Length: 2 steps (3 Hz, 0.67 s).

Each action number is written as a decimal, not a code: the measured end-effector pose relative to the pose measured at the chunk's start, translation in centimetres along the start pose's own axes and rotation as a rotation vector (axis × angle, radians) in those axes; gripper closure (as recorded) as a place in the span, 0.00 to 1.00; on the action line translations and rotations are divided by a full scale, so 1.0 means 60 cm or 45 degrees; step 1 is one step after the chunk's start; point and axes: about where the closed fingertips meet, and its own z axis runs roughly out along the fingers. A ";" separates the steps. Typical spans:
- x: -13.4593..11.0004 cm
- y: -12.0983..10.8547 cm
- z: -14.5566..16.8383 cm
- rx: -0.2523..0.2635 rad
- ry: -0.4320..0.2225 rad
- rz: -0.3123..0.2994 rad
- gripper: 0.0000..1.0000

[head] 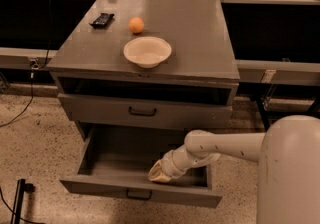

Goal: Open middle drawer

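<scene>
Here the hand [157, 173] sits inside the pulled-out middle drawer [175, 197], open or closed I cannot tell.

**A White Robot With a Long Round Arm**

The robot is white almost all over. Its big body [292, 173] is round and smooth, like a fat tube. The arm [235, 145] is a long white pipe with a round bump at the bend. After the bend come short white rings, one after another, getting thinner. The gripper [157, 173] at the end is pale tan, not white. It is inside the pulled-out middle drawer [100, 187].
</scene>
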 end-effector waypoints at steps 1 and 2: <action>-0.004 0.047 -0.012 -0.027 -0.025 0.056 1.00; -0.010 0.099 -0.013 -0.074 -0.076 0.116 1.00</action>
